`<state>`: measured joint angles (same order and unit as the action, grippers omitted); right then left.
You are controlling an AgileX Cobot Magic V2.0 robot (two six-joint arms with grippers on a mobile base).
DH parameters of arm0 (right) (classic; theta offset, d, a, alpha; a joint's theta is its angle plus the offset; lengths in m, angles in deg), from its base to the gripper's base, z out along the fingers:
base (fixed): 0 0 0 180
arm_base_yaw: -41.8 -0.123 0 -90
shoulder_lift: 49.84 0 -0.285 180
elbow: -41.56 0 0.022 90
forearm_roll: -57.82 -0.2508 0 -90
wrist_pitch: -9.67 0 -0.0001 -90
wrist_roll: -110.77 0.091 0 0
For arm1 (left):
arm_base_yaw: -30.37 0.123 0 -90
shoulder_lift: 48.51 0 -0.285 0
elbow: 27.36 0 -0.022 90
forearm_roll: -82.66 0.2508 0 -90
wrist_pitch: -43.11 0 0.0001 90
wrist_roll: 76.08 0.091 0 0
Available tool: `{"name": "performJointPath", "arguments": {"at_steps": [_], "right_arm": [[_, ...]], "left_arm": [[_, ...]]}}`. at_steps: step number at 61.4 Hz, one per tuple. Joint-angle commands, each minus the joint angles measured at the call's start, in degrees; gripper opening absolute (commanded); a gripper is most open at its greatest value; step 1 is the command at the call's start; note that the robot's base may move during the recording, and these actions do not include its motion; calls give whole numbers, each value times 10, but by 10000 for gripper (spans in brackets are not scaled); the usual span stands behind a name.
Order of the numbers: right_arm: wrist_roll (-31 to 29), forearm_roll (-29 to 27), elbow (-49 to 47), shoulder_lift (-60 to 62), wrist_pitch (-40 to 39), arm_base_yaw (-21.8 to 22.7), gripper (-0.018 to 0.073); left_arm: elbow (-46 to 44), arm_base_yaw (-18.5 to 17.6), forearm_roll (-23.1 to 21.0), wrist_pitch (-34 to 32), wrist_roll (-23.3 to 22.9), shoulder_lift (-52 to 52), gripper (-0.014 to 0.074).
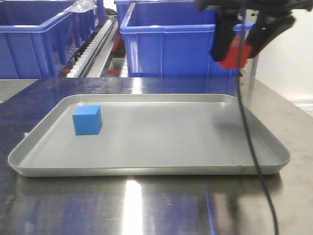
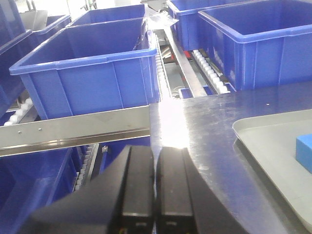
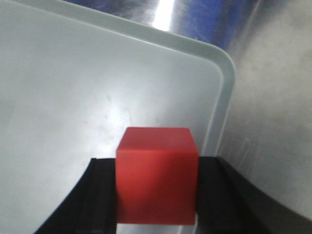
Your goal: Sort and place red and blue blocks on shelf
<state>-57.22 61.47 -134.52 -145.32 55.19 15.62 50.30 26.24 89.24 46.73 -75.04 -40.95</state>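
Above the tray's far right corner the right gripper clamps the red block, apparently mid-carry, next needing a reach to the shelf.

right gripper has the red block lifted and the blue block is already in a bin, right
No: the blue block sits in the grey tray instead, as the front view shows. The right gripper does hold the red block lifted.
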Motion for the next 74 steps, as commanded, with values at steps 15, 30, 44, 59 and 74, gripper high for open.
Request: {"name": "performJointPath", "arguments": {"at_steps": [15, 30, 44, 59, 74], "right_arm": [[-105, -48, 123, 145, -174, 88, 57], [-106, -50, 249, 264, -348, 168, 57], [-106, -50, 352, 369, -459, 191, 57], [-106, -43, 441, 516, -461, 191, 57], [-106, -42, 504, 649, -461, 191, 57]], "left_arm": [[15, -3, -2, -49, -2, -9, 124], [15, -3, -2, -49, -2, -9, 124], [15, -3, -2, -49, -2, -9, 124], [15, -3, -2, -49, -2, -9, 124], [15, -5, -2, -49, -2, -9, 124]]}}
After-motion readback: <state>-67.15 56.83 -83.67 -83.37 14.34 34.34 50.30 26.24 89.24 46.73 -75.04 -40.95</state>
